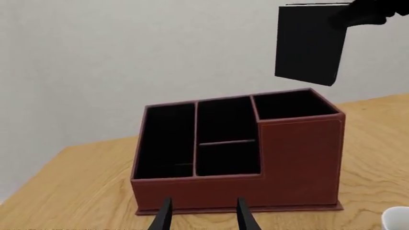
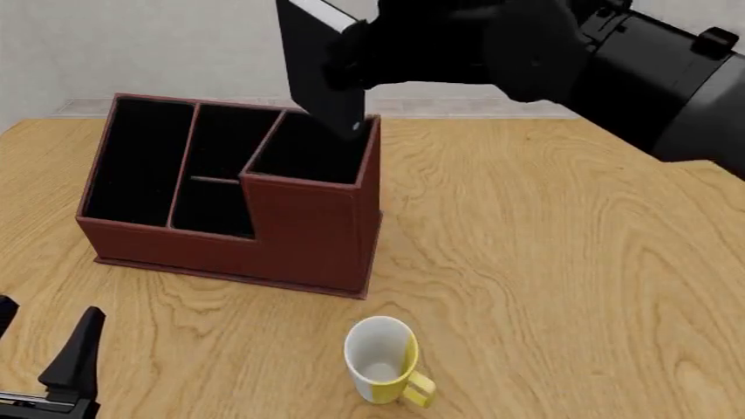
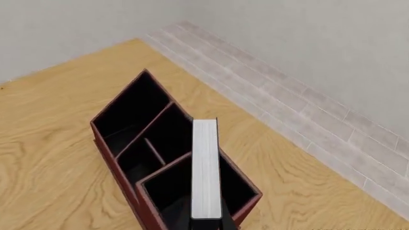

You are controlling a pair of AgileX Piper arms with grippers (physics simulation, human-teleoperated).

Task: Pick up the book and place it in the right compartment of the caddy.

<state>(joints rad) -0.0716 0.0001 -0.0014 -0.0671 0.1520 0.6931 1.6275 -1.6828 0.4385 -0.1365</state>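
The reddish-brown caddy stands on the table's left half. My right gripper is shut on the black book and holds it upright, a little tilted, just above the right compartment. In the left wrist view the book hangs clear above that compartment, not touching the rim. The right wrist view looks down the book's white page edges into the caddy. My left gripper is open and empty, low in front of the caddy.
A white-and-yellow mug stands upright on the table in front of the caddy, towards me; its rim shows in the left wrist view. The caddy's long narrow slot and the two middle pockets hold nothing.
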